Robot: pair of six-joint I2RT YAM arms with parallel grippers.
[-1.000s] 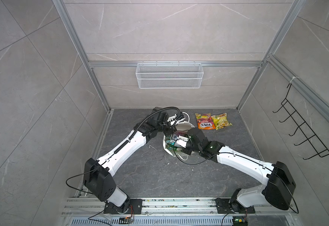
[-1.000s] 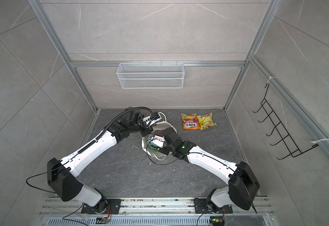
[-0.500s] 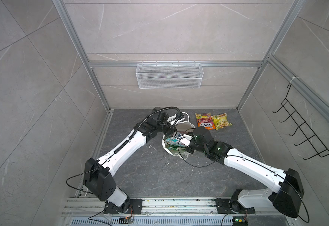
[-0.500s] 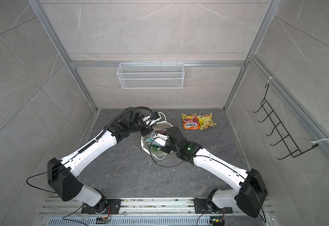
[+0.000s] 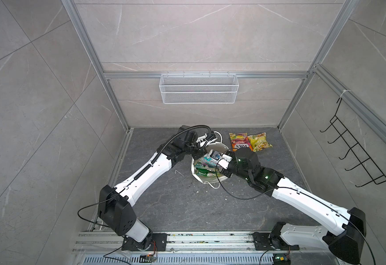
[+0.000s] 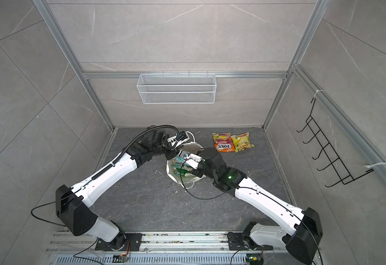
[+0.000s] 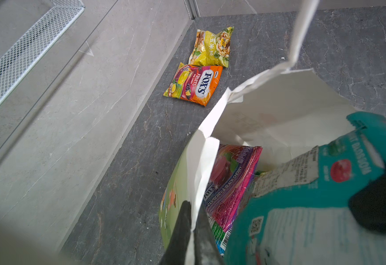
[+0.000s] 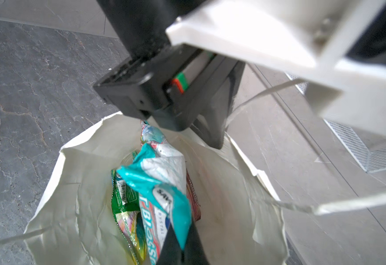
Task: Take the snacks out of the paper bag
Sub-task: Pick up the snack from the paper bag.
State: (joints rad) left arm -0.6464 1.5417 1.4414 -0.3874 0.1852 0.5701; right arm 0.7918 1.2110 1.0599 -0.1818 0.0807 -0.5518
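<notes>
paper bag holds purple packet, green packet; left jaws clench its rim, right jaws teal packet.

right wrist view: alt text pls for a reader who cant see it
The right gripper, jaws shut on a crumpled teal snack packet, holds it in the mouth of the open white paper bag. A green packet lies deeper inside; the left gripper pinches the bag's rim.
</notes>
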